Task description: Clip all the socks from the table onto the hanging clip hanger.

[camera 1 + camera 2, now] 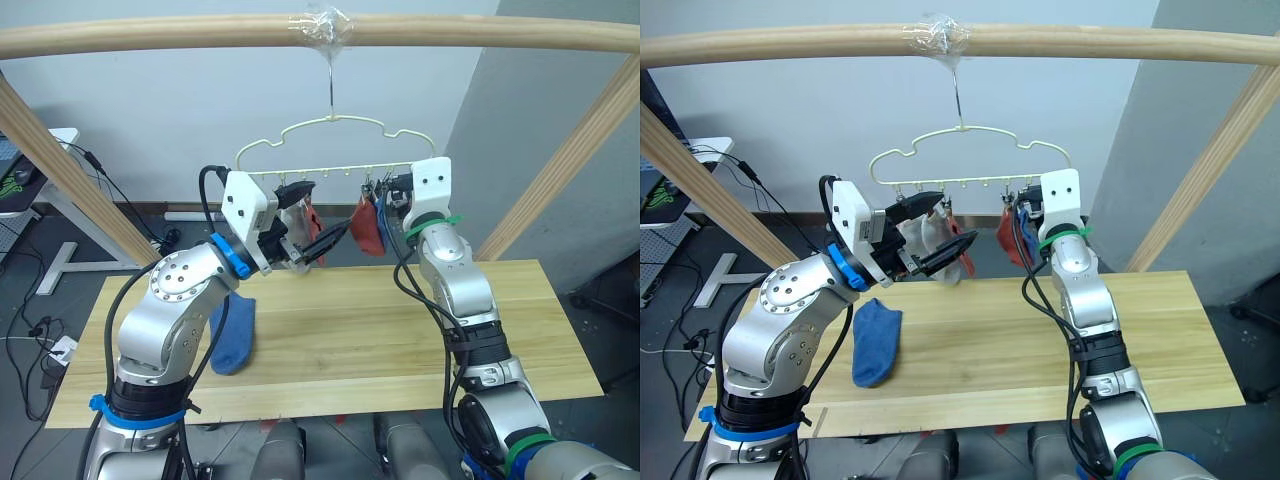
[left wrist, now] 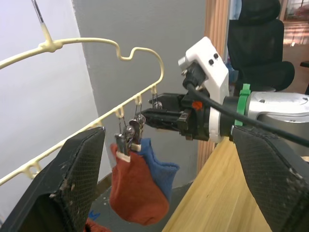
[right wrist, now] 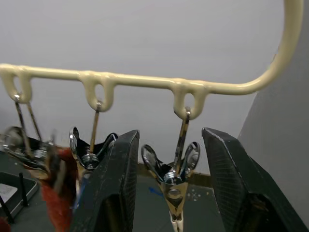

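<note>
Socks (image 1: 367,226), rust-red and blue, hang clipped on the clip hanger (image 1: 330,150). Right gripper (image 3: 170,188) is open around an empty clip (image 3: 173,179). Left gripper (image 1: 930,232) is open beside a grey sock (image 1: 930,240); another blue sock (image 1: 233,335) lies by the tabletop's (image 1: 380,340) left edge.

From the head we look forward and down over the counter (image 1: 400,330) at mid-range. Our wrist views sit close beneath the clip hanger (image 1: 970,165), both sharing its rail and clips (image 3: 175,176).

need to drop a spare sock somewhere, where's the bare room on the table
The table is bare across its middle and right side, from the blue sock to the right arm. The left end holds that sock under the left arm. Up at the hanger it is crowded: both grippers and hung socks.
</note>
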{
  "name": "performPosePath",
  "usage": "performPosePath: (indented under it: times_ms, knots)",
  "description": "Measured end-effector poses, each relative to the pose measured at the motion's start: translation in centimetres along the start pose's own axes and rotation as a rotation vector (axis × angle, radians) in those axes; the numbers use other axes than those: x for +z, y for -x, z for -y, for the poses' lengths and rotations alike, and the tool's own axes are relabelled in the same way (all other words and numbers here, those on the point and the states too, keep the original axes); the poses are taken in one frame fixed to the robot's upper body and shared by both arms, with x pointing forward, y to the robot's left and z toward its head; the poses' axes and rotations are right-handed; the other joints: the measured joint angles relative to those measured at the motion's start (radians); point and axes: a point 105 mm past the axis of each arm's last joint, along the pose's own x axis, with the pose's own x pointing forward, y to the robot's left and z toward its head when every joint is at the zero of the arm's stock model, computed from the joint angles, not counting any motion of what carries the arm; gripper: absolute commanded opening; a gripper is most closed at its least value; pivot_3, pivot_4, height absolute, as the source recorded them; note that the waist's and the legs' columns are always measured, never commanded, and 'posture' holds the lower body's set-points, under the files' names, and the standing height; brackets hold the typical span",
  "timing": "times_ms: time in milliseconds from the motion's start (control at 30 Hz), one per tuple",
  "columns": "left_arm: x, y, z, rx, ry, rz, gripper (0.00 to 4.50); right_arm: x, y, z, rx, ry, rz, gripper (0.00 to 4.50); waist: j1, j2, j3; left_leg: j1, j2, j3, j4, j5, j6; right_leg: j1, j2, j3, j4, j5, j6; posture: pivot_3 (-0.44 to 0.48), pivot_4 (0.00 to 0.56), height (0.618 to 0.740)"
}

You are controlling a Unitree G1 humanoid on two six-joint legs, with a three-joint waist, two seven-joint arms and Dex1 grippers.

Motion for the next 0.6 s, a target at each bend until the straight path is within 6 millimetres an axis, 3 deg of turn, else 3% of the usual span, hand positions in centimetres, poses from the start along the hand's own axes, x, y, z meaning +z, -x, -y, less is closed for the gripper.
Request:
performPosePath:
  times_ms: [367, 600]
  knots:
    - [0.06, -0.04, 0.02, -0.001, 0.004, 0.003, 4.34, -0.48, -0.28, 0.11, -0.001, 0.0, -0.018, 2.14, 0.0, 0.0, 0.0, 0.0, 0.0, 0.0, 0.0, 0.0, 0.0, 0.0, 0.0, 0.0, 0.0, 0.0, -0.001, 0.06, 0.22, 0.74]
    - [0.07, -0.05, 0.04, -0.002, 0.006, 0.004, 4.34, 0.34, -0.56, 0.09, 0.001, 0.001, 0.004, 2.14, 0.0, 0.0, 0.0, 0.0, 0.0, 0.0, 0.0, 0.0, 0.0, 0.0, 0.0, 0.0, 0.0, 0.0, 0.0, 0.058, 0.222, 0.74]
